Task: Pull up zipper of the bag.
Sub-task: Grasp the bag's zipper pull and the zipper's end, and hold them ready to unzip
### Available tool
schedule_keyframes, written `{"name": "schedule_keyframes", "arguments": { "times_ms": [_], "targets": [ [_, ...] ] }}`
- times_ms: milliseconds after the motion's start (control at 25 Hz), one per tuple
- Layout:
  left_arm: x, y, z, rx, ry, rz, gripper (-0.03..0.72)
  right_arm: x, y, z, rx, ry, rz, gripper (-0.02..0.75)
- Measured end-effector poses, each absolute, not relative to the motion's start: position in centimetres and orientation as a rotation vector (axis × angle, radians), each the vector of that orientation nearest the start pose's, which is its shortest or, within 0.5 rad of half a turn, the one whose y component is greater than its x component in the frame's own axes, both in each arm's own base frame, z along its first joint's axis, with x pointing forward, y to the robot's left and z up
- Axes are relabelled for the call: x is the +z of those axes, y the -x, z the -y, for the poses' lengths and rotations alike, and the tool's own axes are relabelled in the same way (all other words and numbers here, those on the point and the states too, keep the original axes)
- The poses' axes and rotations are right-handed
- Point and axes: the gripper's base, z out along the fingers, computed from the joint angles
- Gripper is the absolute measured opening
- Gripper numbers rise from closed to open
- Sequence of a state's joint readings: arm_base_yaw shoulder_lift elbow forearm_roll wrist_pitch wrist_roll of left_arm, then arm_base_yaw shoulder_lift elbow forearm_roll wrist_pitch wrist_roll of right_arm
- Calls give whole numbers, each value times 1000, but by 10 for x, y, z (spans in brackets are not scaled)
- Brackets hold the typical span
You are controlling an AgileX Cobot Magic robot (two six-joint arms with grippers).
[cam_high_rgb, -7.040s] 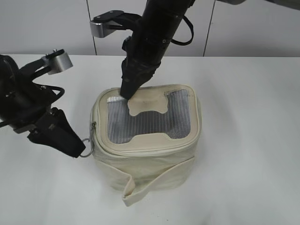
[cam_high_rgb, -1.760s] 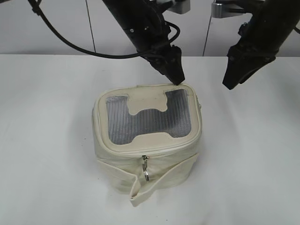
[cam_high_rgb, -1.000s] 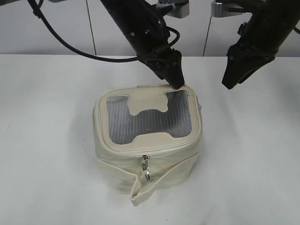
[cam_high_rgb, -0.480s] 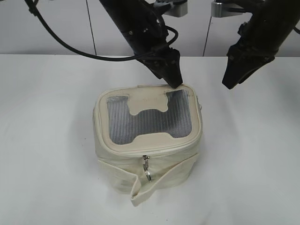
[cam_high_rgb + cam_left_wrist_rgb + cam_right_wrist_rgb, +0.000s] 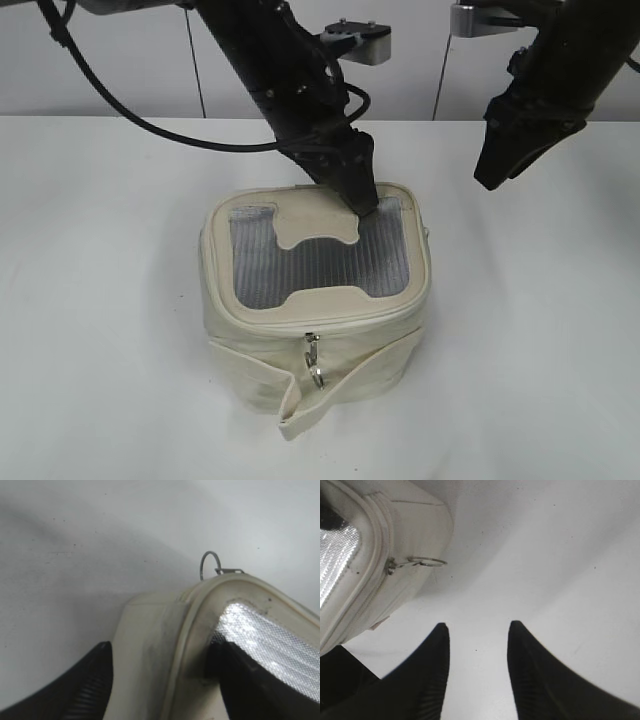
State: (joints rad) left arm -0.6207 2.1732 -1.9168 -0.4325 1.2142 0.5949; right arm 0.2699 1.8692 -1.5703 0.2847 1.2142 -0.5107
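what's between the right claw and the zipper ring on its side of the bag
Nothing visible. The right claw hangs open over bare table, and the ring juts free from the bag corner.

No readable text (bag (image 5: 315, 330) unmarked).

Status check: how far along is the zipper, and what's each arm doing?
Done: one slider sits at the bag's front middle, lid lying flat. In hand: left gripper presses the lid, fingers open astride its rim; right gripper hovers open, empty. Remaining: the second slider, on the bag's right side, is ungrasped; whether the track between them is closed is unclear.
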Motion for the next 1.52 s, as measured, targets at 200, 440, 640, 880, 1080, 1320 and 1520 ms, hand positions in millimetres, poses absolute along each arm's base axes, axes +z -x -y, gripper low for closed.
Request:
{"name": "schedule_keyframes", "arguments": {
  "times_ms": [200,440,640,880,1080,1320,1520],
  "targets": [
    [232,-353,298,-635,-1554,-2439,430,264,-363,-126,381,1008,-2764,314],
    [222,-353,302,-691,-1568,-2449,196,264,-363,-126,387,1005,-2763,314],
    [223,-353,302,-694,-1572,-2441,55,264,-363,-127,405,999,-2761,313],
    [231,-350,298,-665,-1591,-2424,54,265,-362,-129,439,1006,-2749,276],
    [237,-347,295,-647,-1605,-2417,51,263,-362,-127,415,1027,-2751,251],
    [244,-345,293,-637,-1618,-2406,48,239,-348,-107,469,990,-2816,251],
    [245,-343,295,-693,-1635,-2378,45,225,-339,-88,539,874,-2700,251]
  ]
}}
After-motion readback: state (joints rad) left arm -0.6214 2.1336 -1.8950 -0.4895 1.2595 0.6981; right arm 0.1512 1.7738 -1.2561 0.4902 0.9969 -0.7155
